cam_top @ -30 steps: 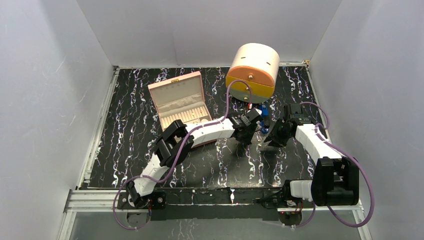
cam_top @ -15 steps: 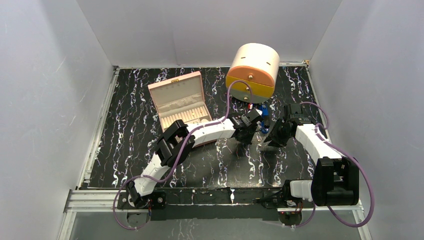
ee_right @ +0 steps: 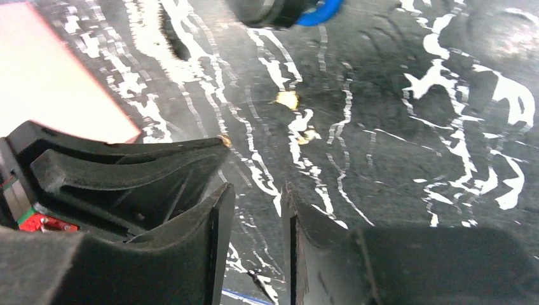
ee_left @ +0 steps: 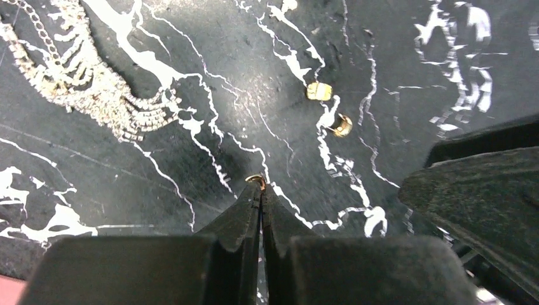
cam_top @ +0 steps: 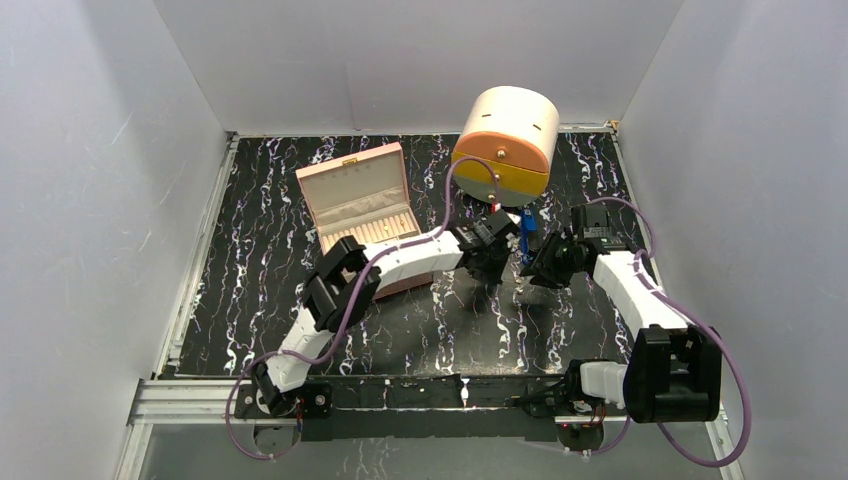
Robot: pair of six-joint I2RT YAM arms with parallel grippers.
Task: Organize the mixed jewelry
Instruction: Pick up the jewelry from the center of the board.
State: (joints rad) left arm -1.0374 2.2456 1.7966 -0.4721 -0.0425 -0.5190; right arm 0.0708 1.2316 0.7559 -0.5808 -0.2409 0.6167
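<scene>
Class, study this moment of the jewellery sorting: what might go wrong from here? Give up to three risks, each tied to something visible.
1. The left gripper pinches a tiny gold piece only at its very tips; it may slip out on lifting.
2. The right gripper, open, sits close beside the left one; the fingers might bump.
3. Two loose gold pieces lie nearby; a sweep could scatter them.

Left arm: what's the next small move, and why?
Probably a short, straight lift of the left gripper. Its jaws are shut, with a tiny gold piece pinched only at the very tips. A small lift would test that shallow grip before any carry toward the open pink box, and it should avoid dragging the tips into the nearest loose gold piece.
</scene>
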